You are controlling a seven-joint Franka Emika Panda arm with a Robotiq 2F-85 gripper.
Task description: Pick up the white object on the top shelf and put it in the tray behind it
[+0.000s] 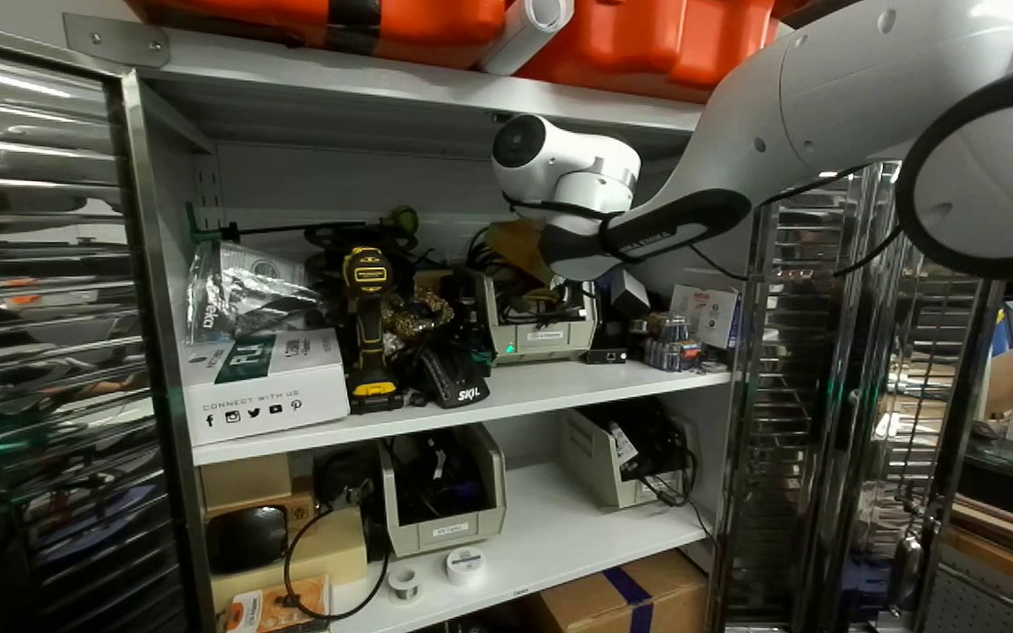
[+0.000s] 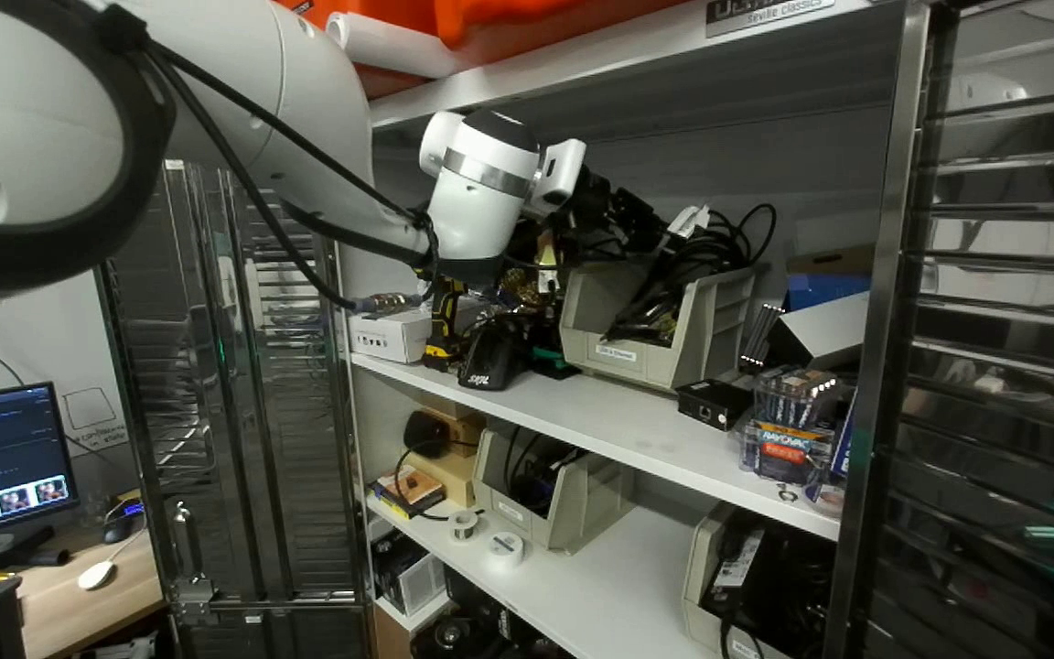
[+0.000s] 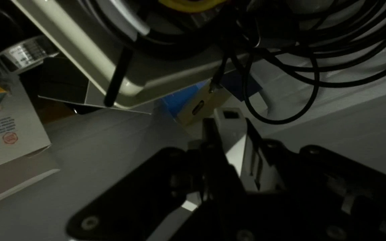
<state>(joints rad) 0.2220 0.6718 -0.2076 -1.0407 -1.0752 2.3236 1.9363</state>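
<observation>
The white object (image 3: pixel 232 129), a small block with a dark square opening at its end, sits between the fingers of my gripper (image 3: pixel 229 124) in the wrist view. Both fingers press on its sides. In an exterior view the gripper (image 2: pixel 664 229) points down to the right with the white object (image 2: pixel 692 218) at its tip, above the beige tray. The tray (image 2: pixel 623 361) stands on the top shelf (image 2: pixel 618 426), full of black cables. The tray also shows in the other views (image 1: pixel 543 341) (image 3: pixel 79 60). In an exterior view the arm's wrist hides the gripper.
Black cables (image 2: pixel 747 243) rise above the tray's rim. A yellow drill (image 1: pixel 370 325) and a white box (image 1: pixel 269 396) stand on the same shelf. Battery packs (image 2: pixel 788 421) and a small black box (image 2: pixel 715 403) lie at its other end. A board (image 1: pixel 419 79) with orange cases is overhead.
</observation>
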